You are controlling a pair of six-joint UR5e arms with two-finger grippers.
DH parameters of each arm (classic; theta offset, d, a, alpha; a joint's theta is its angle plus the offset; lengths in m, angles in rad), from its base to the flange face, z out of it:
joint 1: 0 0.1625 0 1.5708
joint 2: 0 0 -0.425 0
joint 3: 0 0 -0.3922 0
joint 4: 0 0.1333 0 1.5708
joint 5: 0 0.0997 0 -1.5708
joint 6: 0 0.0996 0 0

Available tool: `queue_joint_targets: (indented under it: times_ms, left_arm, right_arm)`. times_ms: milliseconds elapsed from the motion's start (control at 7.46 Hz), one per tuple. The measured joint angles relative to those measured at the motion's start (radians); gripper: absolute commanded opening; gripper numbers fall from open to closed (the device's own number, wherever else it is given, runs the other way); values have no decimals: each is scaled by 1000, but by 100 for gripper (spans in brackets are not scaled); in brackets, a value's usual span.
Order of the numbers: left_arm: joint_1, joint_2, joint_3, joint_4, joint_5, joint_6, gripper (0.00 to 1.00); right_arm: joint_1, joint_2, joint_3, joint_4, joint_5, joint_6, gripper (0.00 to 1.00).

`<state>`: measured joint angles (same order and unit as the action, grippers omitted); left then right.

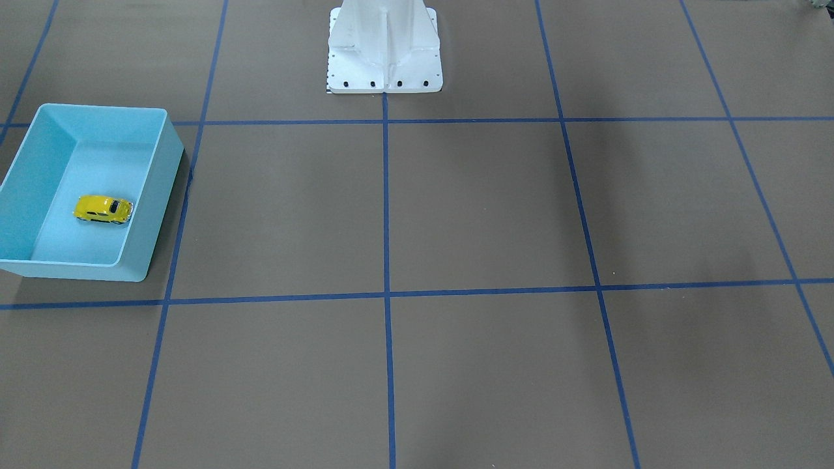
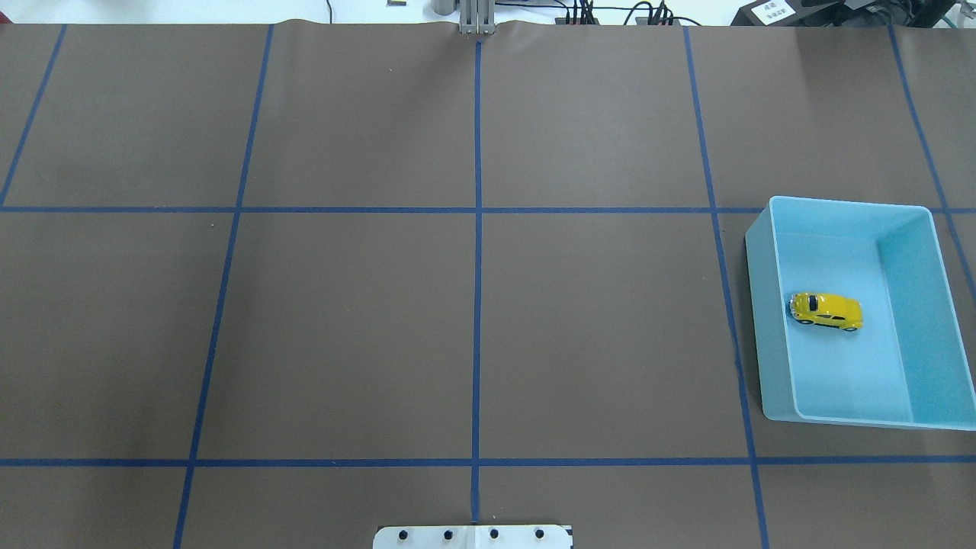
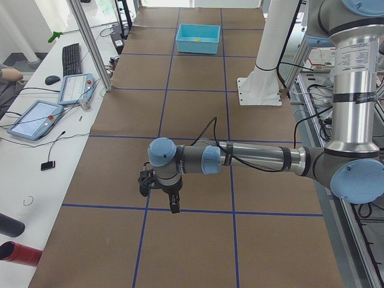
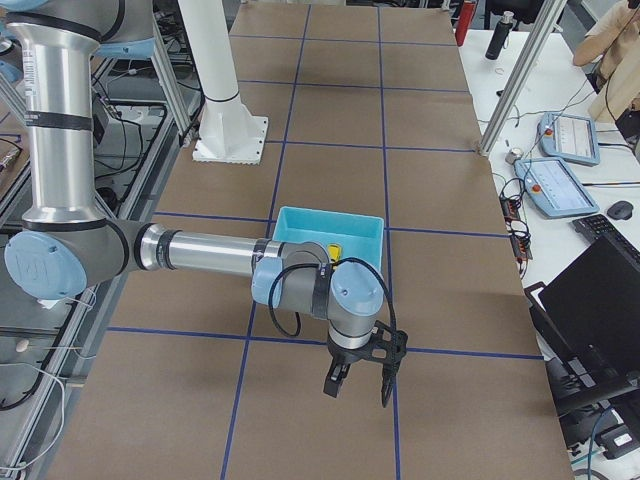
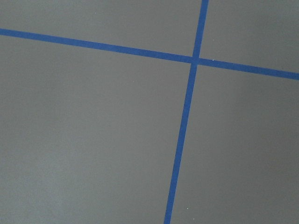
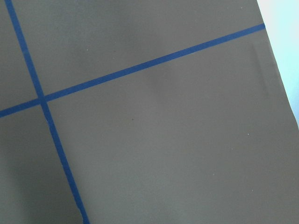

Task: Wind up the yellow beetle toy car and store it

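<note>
The yellow toy car [image 1: 103, 210] is very small, with a glossy rounded body like a beetle. It has dark windows, small black wheels and a bit of silver at its ends. It stands on its wheels on the floor of the blue bin [image 1: 163, 169], and nothing holds it. It lies across the bin, with one end just beside the wall that faces the middle of the table. I cannot tell if it touches that wall. On the other sides the floor of the bin around the car is bare.

The bin is open at the top, with straight walls much higher than the car. It stands on the robot's right part of the brown table [image 1: 456, 208], well apart from the white base [image 1: 384, 58] of the robot. Blue tape lines [image 1: 386, 195] divide the table into big squares, and one of them passes just beside the bin.

The right gripper [image 4: 359, 396] hangs above the table with its fingers pointing down, near the bin but apart from it. The left gripper [image 3: 159, 199] hangs the same way over the other end of the table, far from the bin. Both appear only in the side views. The right one's fingers are spread wide open, but I cannot tell if the left one's are spread or pressed together. Neither one grasps the car.
</note>
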<state>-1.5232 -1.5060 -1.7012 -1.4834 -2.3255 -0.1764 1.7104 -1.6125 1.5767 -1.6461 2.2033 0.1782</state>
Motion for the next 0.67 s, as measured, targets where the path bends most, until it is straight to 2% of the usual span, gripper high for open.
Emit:
queue_joint_targets:
  times_ms: [670]
  left_arm:
    - [0,1,0,0,0,1,100]
  right_arm:
    - [0,-9,-13,19,5,6,100]
